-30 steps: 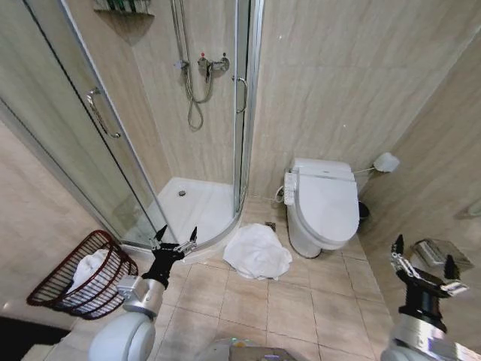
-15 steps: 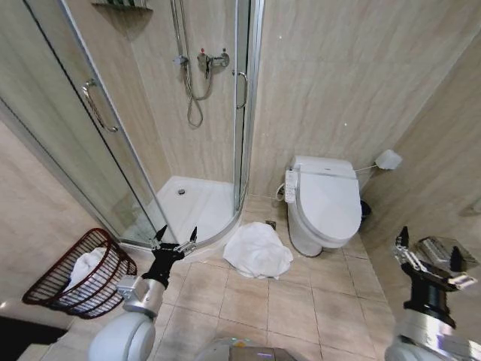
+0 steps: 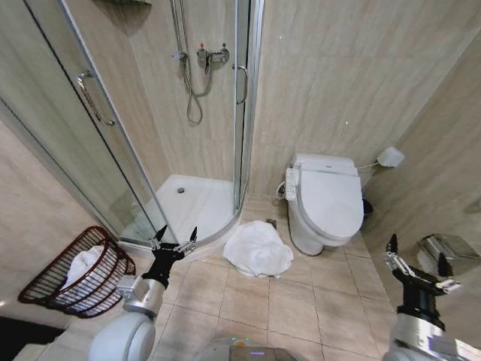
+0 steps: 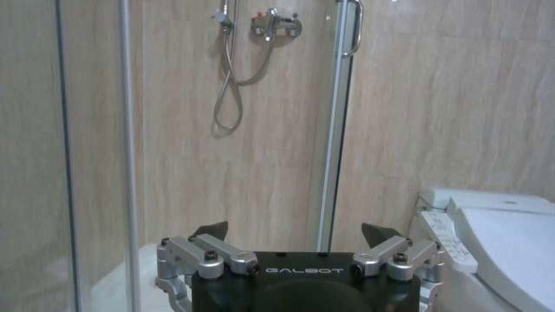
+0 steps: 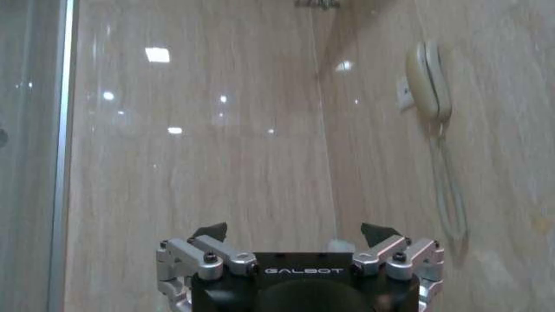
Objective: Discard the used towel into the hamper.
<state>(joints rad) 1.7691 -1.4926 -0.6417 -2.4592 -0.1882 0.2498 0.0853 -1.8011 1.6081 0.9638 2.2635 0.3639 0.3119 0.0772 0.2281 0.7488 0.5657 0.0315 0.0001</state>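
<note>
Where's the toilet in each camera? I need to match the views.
Head: toilet right of centre, against the back wall, beside the shower glass.
Left wrist: its lid and side panel lie past the open left gripper, next to the glass edge.
Right wrist: faces tiled wall and the handset.
Shared landmark: shower mixer, head and left wrist.

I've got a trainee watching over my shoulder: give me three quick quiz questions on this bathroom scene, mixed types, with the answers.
1. True or false: the white towel lies on the floor tiles between the shower tray and the toilet.
2. Which is nearer the hamper: A) left gripper B) right gripper?
3. Fill in: both grippers' fingers are ____ and hold nothing.

Key: 1 true. 2 A; the hamper stands on the robot's left, with white cloth already in it. 3 open.
</note>
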